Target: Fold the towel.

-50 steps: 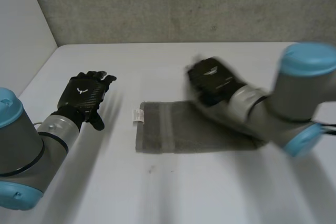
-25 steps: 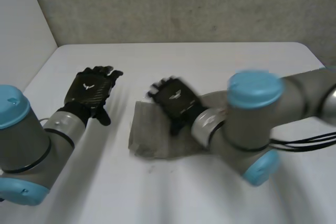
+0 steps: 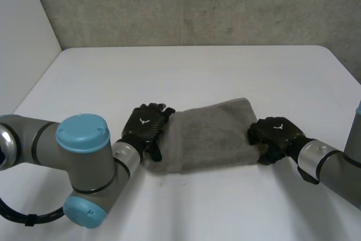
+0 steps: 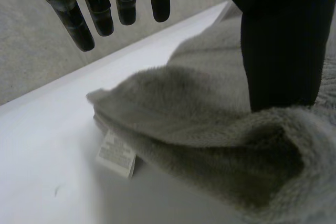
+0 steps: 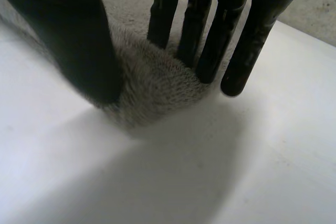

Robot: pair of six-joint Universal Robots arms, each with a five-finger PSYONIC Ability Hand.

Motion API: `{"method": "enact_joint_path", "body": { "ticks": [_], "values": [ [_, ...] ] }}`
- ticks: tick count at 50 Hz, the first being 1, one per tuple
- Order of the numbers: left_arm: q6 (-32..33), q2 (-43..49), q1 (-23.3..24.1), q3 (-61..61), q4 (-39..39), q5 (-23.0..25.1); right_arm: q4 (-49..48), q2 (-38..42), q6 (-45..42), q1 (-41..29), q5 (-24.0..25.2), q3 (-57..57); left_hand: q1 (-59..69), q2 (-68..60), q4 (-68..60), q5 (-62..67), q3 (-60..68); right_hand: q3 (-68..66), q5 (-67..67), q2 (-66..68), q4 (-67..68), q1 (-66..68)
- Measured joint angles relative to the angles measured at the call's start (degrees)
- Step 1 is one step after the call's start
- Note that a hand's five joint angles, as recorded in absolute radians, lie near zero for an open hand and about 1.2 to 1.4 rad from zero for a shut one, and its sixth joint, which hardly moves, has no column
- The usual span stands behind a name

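A grey towel (image 3: 210,135) lies folded in the middle of the white table (image 3: 197,71). My left hand (image 3: 145,126) rests at the towel's left edge, open. In the left wrist view its straight fingers (image 4: 100,10) hover past the towel (image 4: 184,95) and its thumb (image 4: 283,51) sits on the top layer. A white label (image 4: 116,153) hangs from the lower layer. My right hand (image 3: 274,132) is at the towel's right edge. There its thumb (image 5: 79,40) and fingers (image 5: 210,38) pinch a raised hump of towel (image 5: 152,85).
A grey wall (image 3: 192,4) runs behind the table's far edge, and a white side wall (image 3: 22,32) stands at the left. Bare table stretches beyond the towel and in front of it.
My left hand has moved right from the bare table onto the towel's left edge. My right arm, which swept left across the towel, has drawn back to its right edge. The towel has turned a little.
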State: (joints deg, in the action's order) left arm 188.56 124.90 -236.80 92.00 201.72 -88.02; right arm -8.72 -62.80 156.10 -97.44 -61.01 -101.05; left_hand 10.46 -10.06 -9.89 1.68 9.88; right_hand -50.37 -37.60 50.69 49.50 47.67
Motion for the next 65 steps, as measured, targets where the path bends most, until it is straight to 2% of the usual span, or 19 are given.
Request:
{"method": "enact_joint_path", "body": {
  "ticks": [1,4,12,15,18,19,22,29,31,32,35,36,39,43,46,49,52,60,65],
  "values": [
    [0.55,0.07,0.15,0.13,-0.04,-0.25,-0.89,0.18,-0.50,0.10,0.17,-0.26,-0.01,0.00,0.00,0.00,0.00,-8.08,-8.62,7.99,9.05,6.50],
    [1.73,-0.51,0.81,0.51,-0.11,-0.93,-3.51,0.29,-1.68,0.11,0.16,-0.32,0.00,0.00,0.00,0.00,0.00,-17.03,-14.43,15.78,18.15,9.42],
    [2.00,-7.71,1.97,1.68,-0.14,-3.39,-6.26,-2.90,-2.12,-2.51,-2.10,4.76,0.00,0.00,0.00,0.00,0.00,-17.59,-14.48,15.78,19.02,9.43],
    [1.84,-11.48,1.81,2.34,-0.16,-4.10,-6.02,-4.04,-1.86,-7.34,-3.60,8.68,0.00,0.00,0.00,0.00,0.00,-17.67,-15.52,15.79,19.05,9.52],
    [1.84,-16.05,0.75,3.50,-0.24,-5.24,-4.83,-3.12,-1.81,-16.04,-5.80,14.69,0.00,0.00,0.00,0.00,0.00,-17.68,-15.87,15.94,19.06,9.52],
    [1.84,-16.05,0.75,3.50,-0.24,-5.24,-4.83,-3.12,-1.81,-16.04,-5.80,14.69,0.00,0.00,0.00,0.00,0.00,-17.68,-15.87,15.94,19.06,9.52],
    [2.03,-20.28,-1.95,4.96,-0.55,-7.26,-2.75,0.52,-2.19,-24.62,-7.48,20.52,0.00,0.00,0.00,0.00,0.00,-17.69,-15.98,15.95,19.06,9.52],
    [1.99,-25.28,-6.99,7.00,-1.00,-9.22,0.19,8.59,-3.62,-34.65,-8.18,25.83,0.00,0.11,0.09,0.00,-0.11,-17.85,-16.12,15.96,19.06,9.52],
    [1.93,-25.96,-7.88,7.31,-1.06,-9.33,0.71,10.45,-4.40,-36.29,-8.41,26.24,0.00,0.11,0.11,0.00,-0.13,-15.18,-14.28,13.58,16.29,8.16],
    [1.88,-26.33,-8.37,7.47,-1.07,-9.32,1.16,11.80,-5.24,-37.39,-8.80,26.41,0.00,0.11,0.11,0.00,-0.13,-5.20,-6.41,3.14,6.20,2.99],
    [1.86,-26.40,-8.47,7.50,-1.07,-9.30,1.38,12.28,-5.66,-37.78,-9.02,26.42,0.00,0.11,0.11,0.00,-0.13,-5.20,-6.41,3.14,6.20,2.99],
    [1.78,-26.33,-8.45,7.37,-1.02,-9.16,2.01,12.46,-6.41,-38.34,-10.27,26.20,0.01,0.11,0.11,0.00,-0.13,21.90,19.52,-23.78,-22.36,-21.53],
    [1.52,-25.51,-8.06,6.56,-0.84,-8.91,2.41,10.28,-5.28,-37.58,-12.13,25.57,0.00,0.08,0.00,0.00,0.00,35.85,32.14,-35.33,-35.06,-32.31],
    [0.56,-23.19,-6.91,4.28,-0.80,-8.19,2.54,6.37,-1.76,-35.01,-13.94,24.18,0.05,-0.20,-0.32,0.00,0.37,38.03,33.19,-36.85,-36.00,-33.12],
    [-2.69,-18.78,-4.13,-0.12,-1.82,-7.03,2.42,0.57,6.96,-29.45,-15.03,21.45,0.22,-1.03,-1.17,0.00,1.21,38.03,33.20,-36.85,-36.00,-33.12],
    [-5.52,-15.72,-2.40,-2.96,-3.29,-6.49,2.39,-1.31,11.10,-27.11,-15.00,20.49,0.64,-1.25,-1.36,0.00,1.41,38.03,33.20,-36.85,-36.00,-33.12],
    [-9.75,-10.75,-0.48,-6.68,-6.39,-6.05,2.65,-3.36,20.13,-22.02,-13.58,19.65,0.66,-1.36,-1.41,0.03,1.55,38.03,33.22,-36.85,-36.00,-33.12],
    [-12.70,-1.66,0.73,-8.52,-11.09,-6.42,6.33,6.38,25.68,-19.03,-4.84,25.13,0.67,-1.40,-1.58,0.04,1.56,38.03,33.22,-36.85,-36.00,-33.12],
    [-12.22,-0.05,0.45,-7.12,-11.61,-6.61,10.11,13.54,24.51,-19.23,-2.42,30.04,0.67,-1.40,-1.58,0.04,1.55,38.03,33.22,-36.85,-36.00,-33.12]
  ]
}}
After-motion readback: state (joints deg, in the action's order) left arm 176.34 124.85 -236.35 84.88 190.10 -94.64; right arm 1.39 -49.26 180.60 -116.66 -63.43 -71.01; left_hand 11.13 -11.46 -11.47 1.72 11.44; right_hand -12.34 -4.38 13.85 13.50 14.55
